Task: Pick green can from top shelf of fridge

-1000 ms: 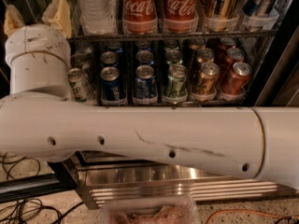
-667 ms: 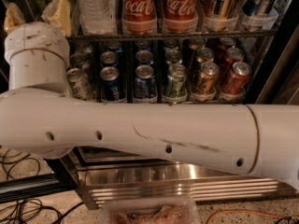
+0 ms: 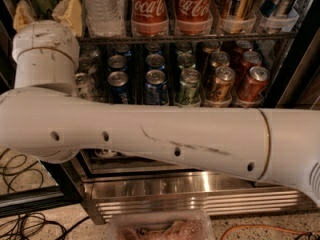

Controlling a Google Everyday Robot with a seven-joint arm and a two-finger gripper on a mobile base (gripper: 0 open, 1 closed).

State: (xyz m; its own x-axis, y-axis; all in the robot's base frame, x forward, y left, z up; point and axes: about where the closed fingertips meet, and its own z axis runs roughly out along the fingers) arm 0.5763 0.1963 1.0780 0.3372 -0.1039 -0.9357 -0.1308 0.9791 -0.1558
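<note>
My white arm (image 3: pixel 150 139) lies across the whole view, with its round joint (image 3: pixel 45 54) at the left. The gripper is in view at the top left. Behind the arm stands the fridge with its ribbed steel base grille (image 3: pixel 200 196). The top shelf (image 3: pixel 200 36) runs along the upper edge, a wire rack with clear tray fronts. It holds a water bottle (image 3: pixel 102 9), two red Coca-Cola cans (image 3: pixel 148 6) and darker cans (image 3: pixel 235 4) to the right. No tall pale-green can shows; it is hidden or out of view.
The lower wire rack holds several short cans: blue (image 3: pixel 156 86), green-white (image 3: pixel 189 86), orange (image 3: pixel 220 84) and red (image 3: pixel 252 84). Black cables (image 3: pixel 20 224) lie on the floor at the left and an orange cable (image 3: pixel 260 230) at the right. A clear plastic container (image 3: pixel 160 226) sits at the bottom centre.
The arm link has slid a little to the left and slightly upward across the view. The fridge and its cans have not moved.
</note>
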